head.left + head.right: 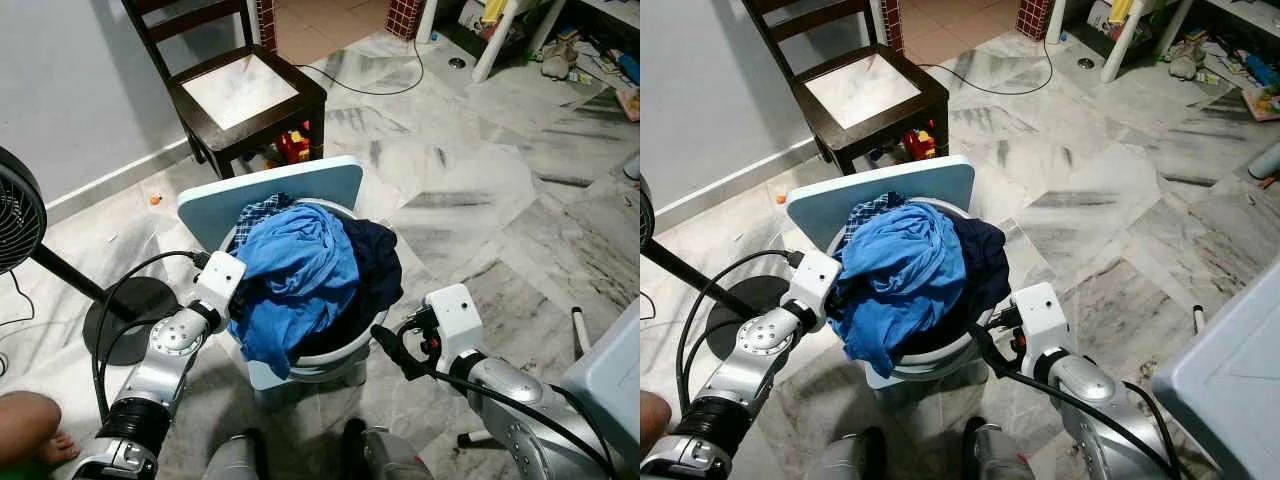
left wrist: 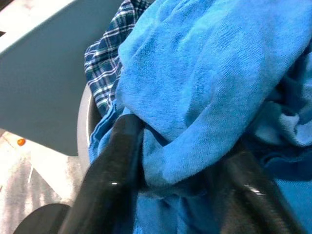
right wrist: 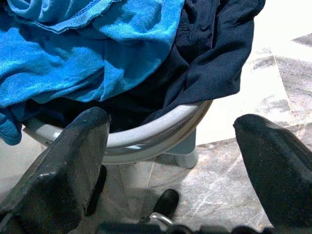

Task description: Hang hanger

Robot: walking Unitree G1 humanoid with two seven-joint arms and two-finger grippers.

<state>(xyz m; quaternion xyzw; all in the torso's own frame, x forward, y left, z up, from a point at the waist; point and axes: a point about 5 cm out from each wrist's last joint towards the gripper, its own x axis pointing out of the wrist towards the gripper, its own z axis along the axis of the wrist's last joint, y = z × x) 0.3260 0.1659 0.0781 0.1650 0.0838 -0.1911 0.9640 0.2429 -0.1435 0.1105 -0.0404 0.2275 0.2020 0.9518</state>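
the left gripper (image 2: 161,175) has its two black fingers spread and pushed into the bright blue garment (image 1: 295,275), a fold of cloth lying between them but not yet pinched. it works at the left rim of the grey laundry basket (image 1: 340,358), which sits on a pale blue stool (image 1: 270,195). the right gripper (image 1: 388,345) hangs with its jaws wide apart just outside the basket's right rim, near the dark navy garment (image 1: 375,265) that drapes over that edge; it holds nothing.

no hanger can be made out anywhere; if one is here, it is probably buried under the heap. a checked shirt (image 2: 105,68) peeks out at the basket's back edge.

to do this step well, the left fingers should likely close on one clear fold and lift it straight up, so the pile does not drag over the rim.
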